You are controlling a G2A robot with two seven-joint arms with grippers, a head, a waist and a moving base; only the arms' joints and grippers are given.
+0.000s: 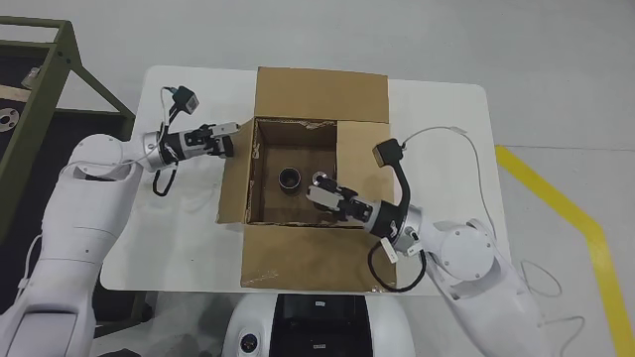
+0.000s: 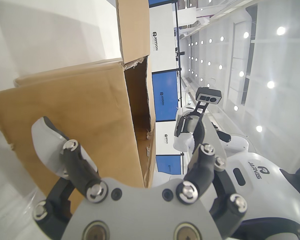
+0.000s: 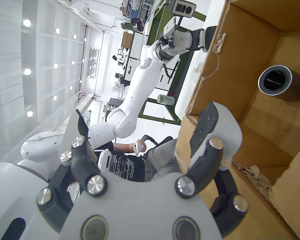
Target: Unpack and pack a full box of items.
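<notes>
We are likely unpacking: a dark cylindrical tin [image 3: 277, 83] is standing on the cardboard box [image 1: 319, 94] floor. Our right gripper [image 1: 321, 191] is hovering nearby, spread and empty (left gripper [image 1: 234, 140], also spread, is sitting at the side wall), and next it is needing to descend onto the tin.

Bright, even light comes from rows of round ceiling lamps [image 2: 270, 84], which burn out to white spots in both wrist views. The white tabletop [image 1: 446, 119] shows mild glare. Ahead of the left tool [image 2: 120, 131] the box [image 2: 90, 106] throws a soft grey shadow; its inside is dimmer. Wrist views bend straight lines near their edges.
</notes>
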